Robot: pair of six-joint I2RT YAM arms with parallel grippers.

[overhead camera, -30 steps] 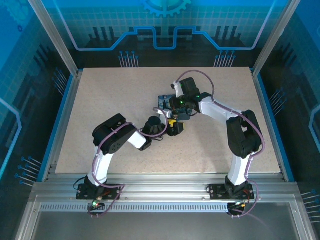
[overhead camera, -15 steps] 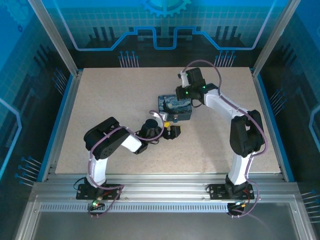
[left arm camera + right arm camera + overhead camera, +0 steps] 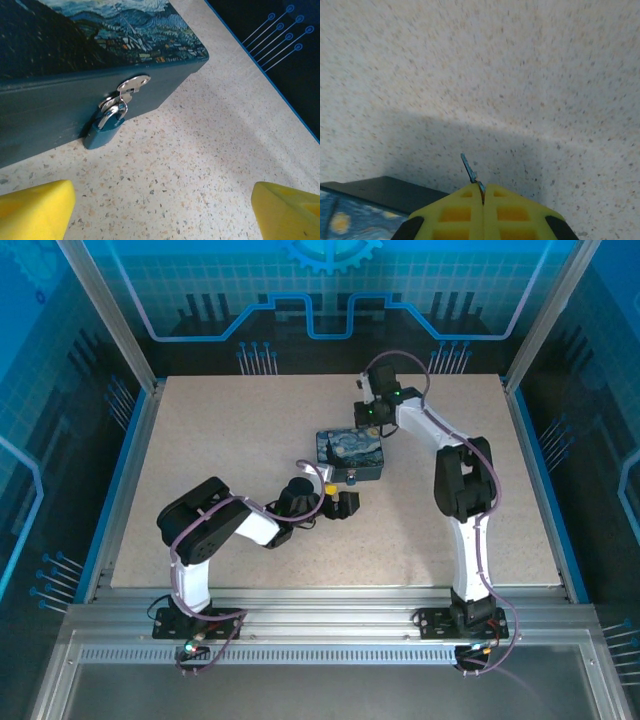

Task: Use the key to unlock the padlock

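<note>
The small blue-bodied padlock (image 3: 105, 131) with a silver shackle hangs from the hasp (image 3: 132, 84) on the front wall of the painted tin (image 3: 60, 45), resting on the table. My left gripper (image 3: 345, 504) faces it from just in front, open, its yellow fingertips (image 3: 35, 210) wide apart with nothing between them. My right gripper (image 3: 372, 412) is behind the tin (image 3: 351, 456), shut on the key (image 3: 470, 171), whose thin bluish blade sticks out past the yellow fingertips (image 3: 510, 200) and leans left. In the top view the padlock is a tiny speck (image 3: 351, 480).
The speckled beige table (image 3: 230, 460) stretches around the tin. Blue enclosure walls and aluminium posts (image 3: 140, 350) border the table on all sides. The table's right edge (image 3: 260, 75) shows in the left wrist view.
My right arm has pulled back from over the tin to behind it, carrying the key. The left arm's elbow has shifted left and its gripper has edged back a little from the tin.
</note>
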